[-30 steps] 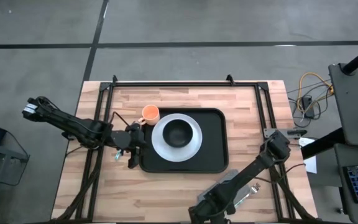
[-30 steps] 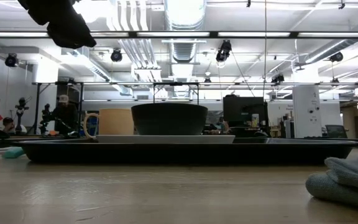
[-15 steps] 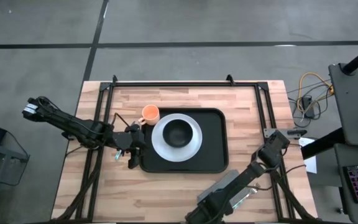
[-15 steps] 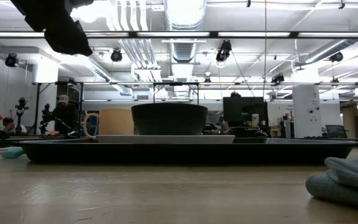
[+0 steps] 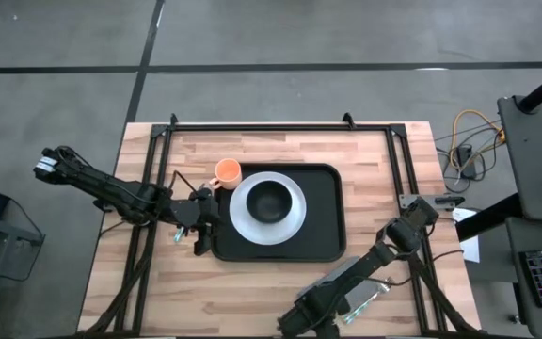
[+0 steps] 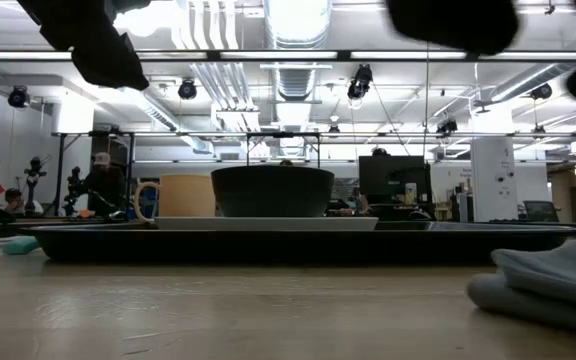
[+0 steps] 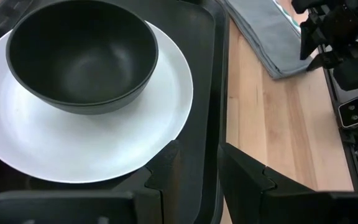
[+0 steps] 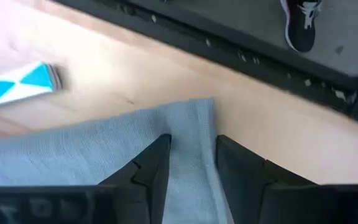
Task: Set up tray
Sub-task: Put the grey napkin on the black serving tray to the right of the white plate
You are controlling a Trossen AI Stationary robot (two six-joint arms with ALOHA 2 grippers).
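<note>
The black tray (image 5: 323, 221) lies mid-table. It carries a white plate (image 7: 98, 137) with a black bowl (image 7: 79, 56) on it. An orange cup (image 5: 227, 171) stands at the tray's far left corner. My left gripper (image 7: 194, 171) is part open above the tray's left near corner (image 5: 210, 247). A folded grey napkin (image 8: 104, 146) lies flat on the wood near the table's front right. My right gripper (image 8: 191, 165) points down onto it, mostly hidden under its own arm (image 5: 384, 254) in the high view. My left gripper hovers above the tray's raised rim (image 7: 215, 149) with nothing between its fingers. It comes slanting down from the table's left; the tray lies flat. My right gripper comes from above. Its fingers (image 8: 151, 168) stand on the napkin beside one edge (image 8: 211, 124), with a strip of cloth between them; the napkin lies on the table.
A small blue-and-white packet (image 8: 17, 87) lies on the wood beside the napkin. Black frame rails (image 5: 280, 125) run along the table's far and side edges. Bare wood (image 5: 252, 292) shows in front of the tray. In the low view, people and equipment show far behind the table.
My right arm has come down over the napkin, moving toward the table's near edge and tipping steeper. In the low view its dark shape has entered at the top right. The napkin's near end has slid a little toward the table's left and flattened.
</note>
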